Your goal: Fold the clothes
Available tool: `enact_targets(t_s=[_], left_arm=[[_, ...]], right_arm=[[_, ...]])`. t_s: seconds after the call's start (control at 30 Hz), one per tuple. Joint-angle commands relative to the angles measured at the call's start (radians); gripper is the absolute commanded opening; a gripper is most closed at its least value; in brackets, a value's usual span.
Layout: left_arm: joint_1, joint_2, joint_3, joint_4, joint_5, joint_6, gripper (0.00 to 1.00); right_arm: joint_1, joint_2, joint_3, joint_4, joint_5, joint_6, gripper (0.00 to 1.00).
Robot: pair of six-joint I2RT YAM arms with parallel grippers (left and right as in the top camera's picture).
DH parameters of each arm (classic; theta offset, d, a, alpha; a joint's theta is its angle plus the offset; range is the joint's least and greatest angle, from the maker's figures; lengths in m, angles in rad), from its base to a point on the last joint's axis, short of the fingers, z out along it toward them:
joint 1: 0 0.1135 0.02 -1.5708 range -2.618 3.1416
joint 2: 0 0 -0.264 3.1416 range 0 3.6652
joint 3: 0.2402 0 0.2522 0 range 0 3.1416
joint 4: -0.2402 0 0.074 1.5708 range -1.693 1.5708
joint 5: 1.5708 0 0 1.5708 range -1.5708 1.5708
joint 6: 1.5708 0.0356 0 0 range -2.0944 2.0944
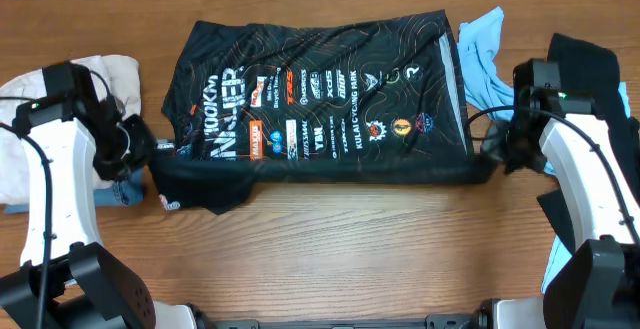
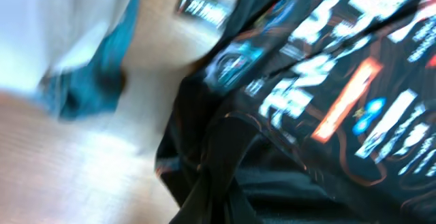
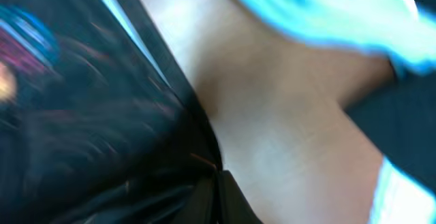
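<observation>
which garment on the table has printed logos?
The black sports jersey spread across the middle: white and orange sponsor logos. The light blue shirt, white cloth and plain black garment show no print.

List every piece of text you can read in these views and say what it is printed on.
"KULAI CYCLING PARK": small white letters on the black jersey, lower middle of the print.
"100KM": large white letters near the jersey's left end; the first characters are uncertain.
Large white word beside it: not clearly readable.
Remaining sponsor logos: too small to read.
Both wrist views: print too blurred to read.
</observation>
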Motion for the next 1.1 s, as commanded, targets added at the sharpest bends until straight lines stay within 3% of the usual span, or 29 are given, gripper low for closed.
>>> enact_targets(t_s=[0.0,0.33,1.07], left_arm=[[-0.027,0.014,0.0,0.069,0.029,-0.024,0.04],[-0.038,0.078,0.0,0.261,0.026,-0.069,0.04],[-0.097,0.2,0.0,0.451,0.025,-0.076,0.06]], right_arm=[[-0.005,-0.012,-0.002,0.101,-0.027,-0.046,0.04],[-0.005,0.008,-0.002,0.306,-0.045,-0.056,0.04],[-0.005,0.208,-0.002,0.486,-0.16,-0.122,0.04]])
